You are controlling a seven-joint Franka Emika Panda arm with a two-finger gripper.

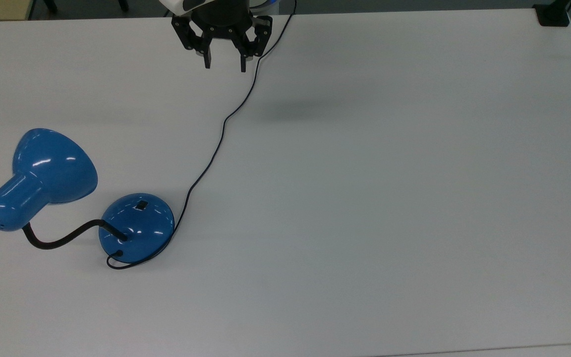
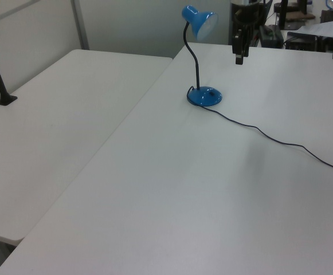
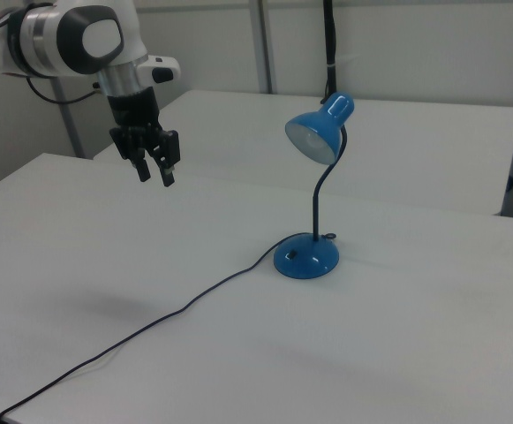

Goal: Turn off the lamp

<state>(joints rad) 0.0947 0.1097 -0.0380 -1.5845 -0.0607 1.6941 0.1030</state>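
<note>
Blue glossy lamp (image 1: 42, 178) stands on the white table (image 1: 389, 198), well apart from the jaws and, in the top view, below and to the left of them. Bell-shaped shade (image 3: 318, 132), black bendy gooseneck (image 1: 62, 239), round domed base (image 1: 137, 227) with a small black rocker switch (image 1: 141, 204) on its upper slope. No glow on the table beneath the shade; the bulb looks unlit in the right view, so the switch has probably been pressed, though its position is too small to read.

Thin black cord (image 1: 216, 144) leaves the base and runs up the table, passing just beside the jaws on the top view's right.

Gripper (image 1: 225, 63) hangs high above the table, black fingers (image 1: 207, 59) spread apart, holding nothing. Judgement: task likely complete; if not, a descent onto the rocker remains.
</note>
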